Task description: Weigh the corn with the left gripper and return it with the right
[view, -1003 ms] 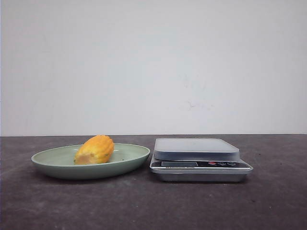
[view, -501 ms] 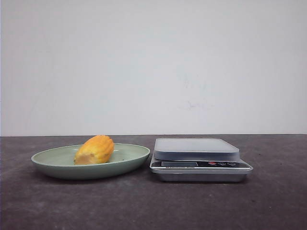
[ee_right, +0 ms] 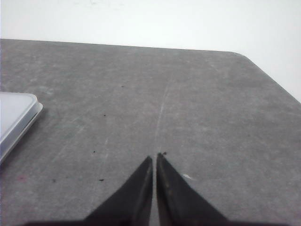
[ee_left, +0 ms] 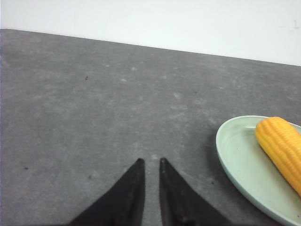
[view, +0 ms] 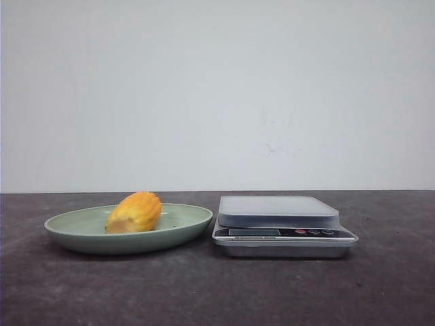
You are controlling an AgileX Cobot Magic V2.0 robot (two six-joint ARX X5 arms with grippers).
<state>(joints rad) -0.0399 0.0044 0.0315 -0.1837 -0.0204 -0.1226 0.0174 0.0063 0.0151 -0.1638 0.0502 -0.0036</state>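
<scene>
The corn [view: 134, 212], a short yellow-orange cob, lies in a pale green plate [view: 81, 234] on the left of the table. It also shows in the left wrist view [ee_left: 282, 150], lying in the plate [ee_left: 237, 160]. A silver kitchen scale [view: 279, 224] stands just right of the plate, its platform bare. My left gripper [ee_left: 150, 161] hovers over bare table to the left of the plate, its jaws a narrow gap apart and empty. My right gripper [ee_right: 154, 156] is shut and empty over bare table, to the right of the scale's corner [ee_right: 16, 117]. Neither gripper shows in the front view.
The dark grey table ends at a white wall behind. Its rounded far right corner [ee_right: 244, 55] shows in the right wrist view.
</scene>
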